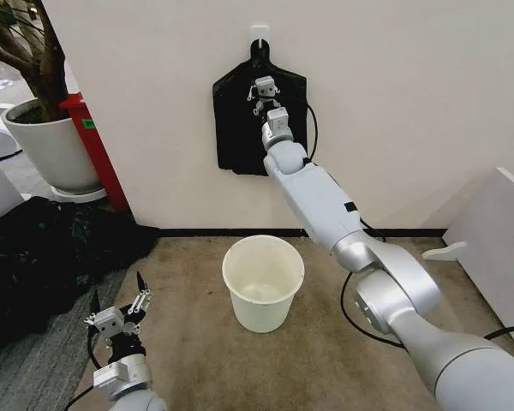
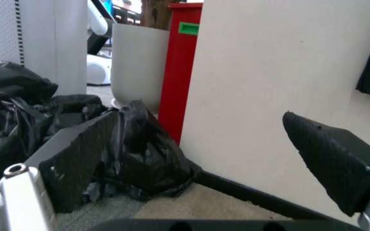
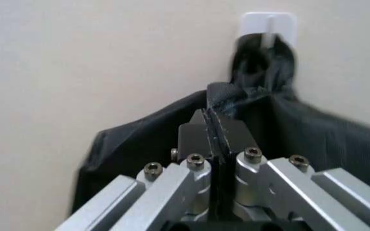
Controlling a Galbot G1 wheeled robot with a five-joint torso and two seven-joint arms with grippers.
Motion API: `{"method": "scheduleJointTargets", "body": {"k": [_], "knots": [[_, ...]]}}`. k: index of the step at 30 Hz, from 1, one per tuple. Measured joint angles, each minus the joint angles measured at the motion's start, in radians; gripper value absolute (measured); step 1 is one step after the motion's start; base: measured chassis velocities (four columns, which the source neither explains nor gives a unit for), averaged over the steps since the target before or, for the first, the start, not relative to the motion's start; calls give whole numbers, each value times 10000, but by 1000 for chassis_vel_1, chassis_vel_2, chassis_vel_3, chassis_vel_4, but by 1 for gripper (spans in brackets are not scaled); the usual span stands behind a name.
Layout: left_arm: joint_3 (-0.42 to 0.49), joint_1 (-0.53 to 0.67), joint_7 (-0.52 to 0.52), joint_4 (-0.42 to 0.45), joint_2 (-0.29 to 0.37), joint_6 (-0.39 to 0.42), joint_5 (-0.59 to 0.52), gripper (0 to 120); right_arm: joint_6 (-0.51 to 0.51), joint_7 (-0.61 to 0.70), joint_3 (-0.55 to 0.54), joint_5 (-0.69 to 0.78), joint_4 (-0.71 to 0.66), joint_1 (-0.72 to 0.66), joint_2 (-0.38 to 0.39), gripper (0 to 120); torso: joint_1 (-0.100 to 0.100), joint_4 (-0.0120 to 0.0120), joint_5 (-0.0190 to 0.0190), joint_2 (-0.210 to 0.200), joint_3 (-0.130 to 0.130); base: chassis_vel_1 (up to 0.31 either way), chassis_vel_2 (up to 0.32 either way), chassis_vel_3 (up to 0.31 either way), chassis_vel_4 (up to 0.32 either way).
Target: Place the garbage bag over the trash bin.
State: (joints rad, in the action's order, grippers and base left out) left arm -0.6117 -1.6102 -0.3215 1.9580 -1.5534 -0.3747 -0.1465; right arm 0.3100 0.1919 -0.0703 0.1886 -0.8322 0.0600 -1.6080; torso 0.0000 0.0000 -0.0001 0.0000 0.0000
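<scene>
The cream-white trash bin (image 1: 262,282) stands upright and empty on the carpet near the wall. Above it a flat bundle of black bags (image 1: 236,128) hangs by its narrow neck from a white wall hook (image 1: 259,34). My right gripper (image 1: 263,88) is stretched up against the bundle's upper part. In the right wrist view it (image 3: 206,120) is shut, tips pressed into the black plastic (image 3: 313,144) just under the hook (image 3: 269,21). A single garbage bag apart from the bundle is hidden. My left gripper (image 1: 117,301) hangs open low at the front left, holding nothing.
A big heap of black plastic (image 1: 43,248) sprawls on the floor at the left, also ahead of the left gripper (image 2: 198,159). Behind it stand a white plant pot (image 1: 51,150) and a red box (image 1: 94,145). A white panel (image 1: 497,240) leans at the right.
</scene>
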Motion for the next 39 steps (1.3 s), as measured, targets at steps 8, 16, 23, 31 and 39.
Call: {"method": "scheduleJointTargets", "body": {"k": [8,16,23,31,39], "knots": [[-60,-48,-88,-58,98,-98,-110,100,207,-100,-379,-54,-464,580,0,0,0,0,0,0,0,0,0,0,0],[-62,8,-105,-162,204,-102,-168,100,255,10,-252,-68,-415,508,1,0,0,-1,1,0,1,0,0,0,0],[-10,73,-105,-232,226,-99,-159,100,-18,324,25,-32,90,-343,0,19,1,-1,1,0,0,0,0,0,0],[-10,41,-105,-191,227,-89,-135,100,-287,439,155,-151,636,-850,0,48,1,0,1,0,1,0,0,0,0],[-57,-21,-105,-95,202,-89,-125,100,-490,710,255,-484,935,-930,-1,56,1,1,1,0,0,0,0,0,0]]}}
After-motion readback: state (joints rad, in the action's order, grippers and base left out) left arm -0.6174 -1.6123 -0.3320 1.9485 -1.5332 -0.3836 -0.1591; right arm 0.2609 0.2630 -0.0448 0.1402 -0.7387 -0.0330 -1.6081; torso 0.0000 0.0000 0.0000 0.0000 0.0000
